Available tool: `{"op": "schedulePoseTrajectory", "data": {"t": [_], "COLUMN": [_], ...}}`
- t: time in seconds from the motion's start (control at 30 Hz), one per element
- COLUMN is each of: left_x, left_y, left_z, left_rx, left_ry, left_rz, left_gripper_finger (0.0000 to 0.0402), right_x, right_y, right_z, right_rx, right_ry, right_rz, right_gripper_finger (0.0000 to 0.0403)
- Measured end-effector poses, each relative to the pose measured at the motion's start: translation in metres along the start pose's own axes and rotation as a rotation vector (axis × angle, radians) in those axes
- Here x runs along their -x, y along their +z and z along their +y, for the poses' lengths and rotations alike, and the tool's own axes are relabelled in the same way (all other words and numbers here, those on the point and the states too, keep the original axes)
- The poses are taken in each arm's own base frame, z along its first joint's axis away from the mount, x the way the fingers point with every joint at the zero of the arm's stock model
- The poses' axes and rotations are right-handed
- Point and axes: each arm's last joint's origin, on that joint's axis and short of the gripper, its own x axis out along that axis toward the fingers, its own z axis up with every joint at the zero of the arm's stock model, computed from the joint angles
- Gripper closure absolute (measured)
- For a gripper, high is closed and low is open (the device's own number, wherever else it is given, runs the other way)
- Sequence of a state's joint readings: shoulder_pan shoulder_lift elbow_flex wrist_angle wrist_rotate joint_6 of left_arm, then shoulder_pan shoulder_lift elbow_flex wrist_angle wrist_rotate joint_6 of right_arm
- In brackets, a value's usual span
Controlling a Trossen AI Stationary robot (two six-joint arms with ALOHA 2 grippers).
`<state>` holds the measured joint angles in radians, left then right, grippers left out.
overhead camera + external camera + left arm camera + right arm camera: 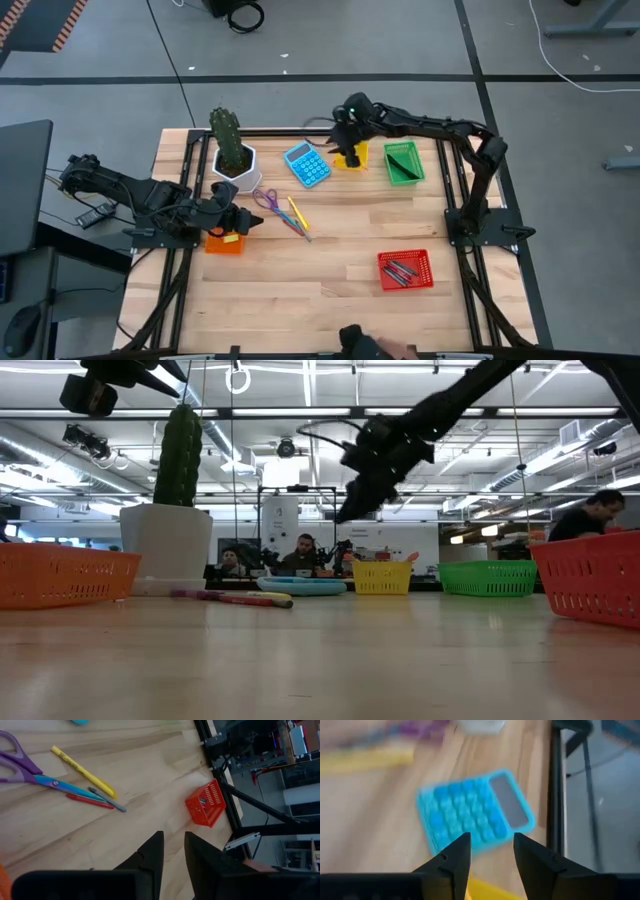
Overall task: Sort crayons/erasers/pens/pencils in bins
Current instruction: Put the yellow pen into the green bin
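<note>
Mostly done, by the look of it: dark pens [401, 271] already lie in the red bin [405, 269] at the near right of the table [330, 290], while a small cluster near centre is left to sort. That cluster sits beside the purple-handled scissors [266, 200]: a yellow stick [82, 771], prob. a pencil or marker, a slim red one [90, 801] and a grey one [106, 799], the last two touching the scissors' blue blades.

The green bin [404, 162] at far right holds at least one dark stick; contents otherwise hard to make out. The yellow bin [352, 156] sits just left of it, w/ the right gripper [346, 125] hanging directly over its far-left corner, fingers spread and empty. Its wrist view looks past them to the blue calculator [475, 810].

The orange bin [224, 241] sits at the near left edge, partly under the left gripper [243, 220], whose fingers are a narrow gap apart, holding nothing, aimed toward the scissors cluster. What's in the orange bin is a small yellow object, prob. an eraser.

No erasers visible loose on the table. A white pot w/ a cactus [233, 152] stands at far left; not part of the sort.

Judgement: the three loose sticks are what's left, and the left arm is better placed for them.
</note>
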<state>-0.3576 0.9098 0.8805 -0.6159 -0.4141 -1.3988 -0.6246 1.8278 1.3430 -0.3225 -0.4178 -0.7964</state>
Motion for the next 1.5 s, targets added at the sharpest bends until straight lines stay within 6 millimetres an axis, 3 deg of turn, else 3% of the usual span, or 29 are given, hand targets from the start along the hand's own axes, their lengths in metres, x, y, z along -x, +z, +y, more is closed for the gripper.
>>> {"op": "schedulePoseTrajectory", "data": {"t": [0.2,0.33,0.5,0.7,0.9,1.27,1.5], "left_x": [0.0,0.0,0.001,0.006,0.018,0.068,0.074], "left_y": [0.0,0.001,0.002,0.011,0.019,0.04,0.041], "left_z": [-0.001,-0.003,-0.01,-0.033,-0.05,-0.045,-0.036], "left_rx": [0.005,-0.009,-0.083,-0.248,-0.378,-0.416,-0.46], "left_ry": [-0.012,-0.026,-0.089,-0.291,-0.427,-0.534,-0.499], "left_rz": [-0.002,-0.005,-0.037,-0.191,-0.311,-0.398,-0.385], "left_gripper_finger": [0.0317,0.0321,0.0318,0.0321,0.0322,0.0322,0.0318], "right_x": [0.004,0.003,-0.007,-0.023,-0.066,-0.121,-0.142], "right_y": [0.055,0.088,0.125,0.155,0.155,0.144,0.125], "right_z": [0.011,0.032,0.077,0.135,0.165,0.166,0.17], "right_rx": [-0.415,-0.588,-0.77,-0.877,-1.01,-1.023,-1.059], "right_ry": [-0.018,0.02,0.107,0.057,0.059,-0.058,-0.147], "right_rz": [-0.004,-0.013,-0.025,-0.035,0.052,0.284,0.446], "right_gripper_finger": [0.0247,0.0247,0.0247,0.0247,0.0247,0.0247,0.0247]}}
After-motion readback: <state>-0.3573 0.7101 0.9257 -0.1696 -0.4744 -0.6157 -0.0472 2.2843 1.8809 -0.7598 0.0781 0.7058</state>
